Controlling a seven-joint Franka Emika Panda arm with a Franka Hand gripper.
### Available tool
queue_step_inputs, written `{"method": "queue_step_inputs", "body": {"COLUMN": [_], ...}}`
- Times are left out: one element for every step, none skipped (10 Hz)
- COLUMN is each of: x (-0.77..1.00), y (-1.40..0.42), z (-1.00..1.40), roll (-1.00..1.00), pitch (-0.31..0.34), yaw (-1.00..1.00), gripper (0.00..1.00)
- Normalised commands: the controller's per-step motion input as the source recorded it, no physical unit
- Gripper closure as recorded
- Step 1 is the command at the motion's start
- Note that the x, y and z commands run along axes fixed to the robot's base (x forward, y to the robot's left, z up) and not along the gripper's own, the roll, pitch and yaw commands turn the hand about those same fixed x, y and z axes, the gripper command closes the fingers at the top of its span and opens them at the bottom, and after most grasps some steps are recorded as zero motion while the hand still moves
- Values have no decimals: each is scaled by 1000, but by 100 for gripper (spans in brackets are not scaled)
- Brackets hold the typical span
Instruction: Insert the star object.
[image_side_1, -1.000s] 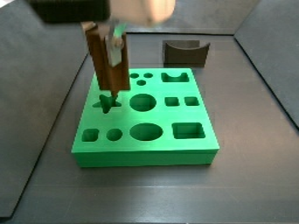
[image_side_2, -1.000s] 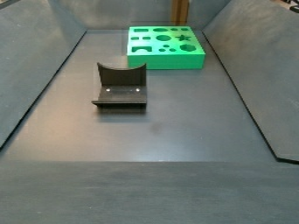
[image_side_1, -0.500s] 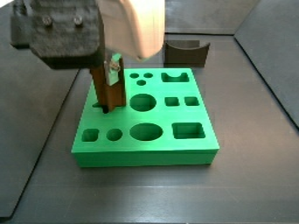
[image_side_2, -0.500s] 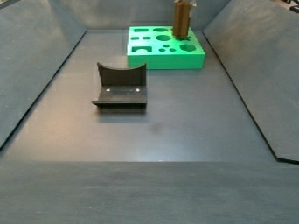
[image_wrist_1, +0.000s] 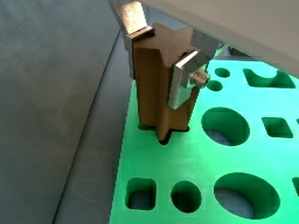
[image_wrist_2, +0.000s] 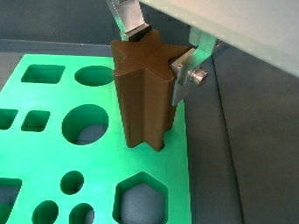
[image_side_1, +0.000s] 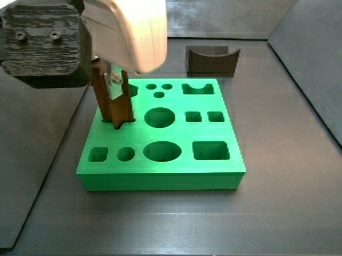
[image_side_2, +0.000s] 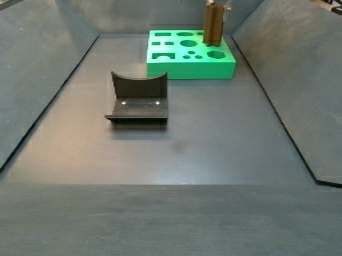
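both wrist views show my gripper clamped on the star object, upright between my fingers, lower end in the green board's star hole. a side view adds the dark block mid-bench.

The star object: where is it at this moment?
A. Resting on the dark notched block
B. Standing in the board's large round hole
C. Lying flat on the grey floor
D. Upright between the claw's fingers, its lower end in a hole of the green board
D: the star object stands upright between the claw fingers, its lower end in a star-shaped hole of the green board.
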Motion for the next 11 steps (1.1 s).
{"method": "queue_step_inputs", "body": {"x": [314, 480, 377, 183, 0, 0, 54, 51, 114, 234, 271], "y": [-89, -106, -66, -31, -46, -57, -37, -29, -3, 0, 0], "z": [-549, -649, -734, -860, -1000, -1000, -957, -903, -849, -843, -831], "roll": [-16, -7, -10, 0, 1, 0, -6, -37, -80, -79, -77], "pitch": [9, 24, 0, -11, 0, 21, 71, 90, 99, 123, 129], "yaw": [0, -26, -26, 0, 57, 246, 351, 349, 311, 137, 20], "gripper": [100, 100, 100, 100, 100, 100, 100, 100, 100, 100, 100]}}
